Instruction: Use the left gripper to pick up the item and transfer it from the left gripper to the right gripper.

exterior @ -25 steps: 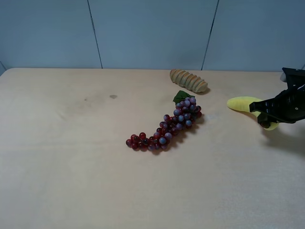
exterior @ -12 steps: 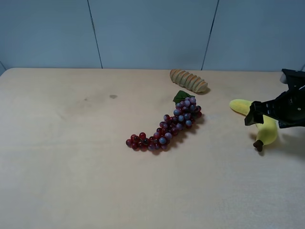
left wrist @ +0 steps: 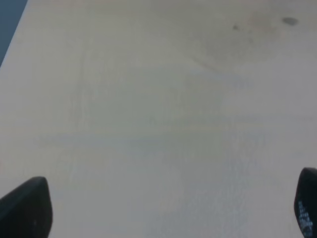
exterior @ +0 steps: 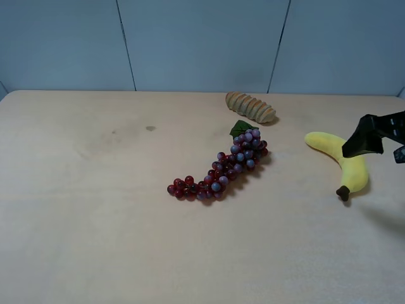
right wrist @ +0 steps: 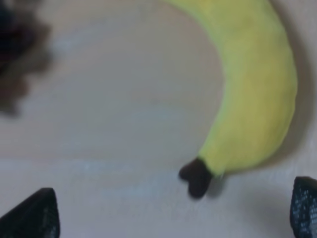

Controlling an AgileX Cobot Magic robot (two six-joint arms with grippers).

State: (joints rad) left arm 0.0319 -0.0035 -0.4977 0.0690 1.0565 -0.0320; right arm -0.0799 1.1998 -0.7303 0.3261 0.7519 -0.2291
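Observation:
The yellow banana (exterior: 345, 158) lies flat on the table at the right, its dark stem tip (exterior: 342, 192) pointing toward the front. It also shows in the right wrist view (right wrist: 247, 89), resting on the table with nothing gripping it. My right gripper (exterior: 380, 142) hovers at the right edge, just beyond the banana, with its jaws apart and empty; its two black fingertips (right wrist: 34, 215) sit wide apart in the right wrist view. My left gripper (left wrist: 166, 210) is out of the exterior view; its wrist view shows spread fingertips (left wrist: 25, 208) over bare table.
A red-purple grape bunch (exterior: 221, 168) with a green leaf lies mid-table. A ribbed tan bread roll (exterior: 250, 106) lies behind it near the back edge. A grey panelled wall runs behind the tan table (exterior: 95, 209).
The right gripper held the banana above the table a second ago. It has let go, the banana now lies on the table, and the gripper has drawn back to the right.

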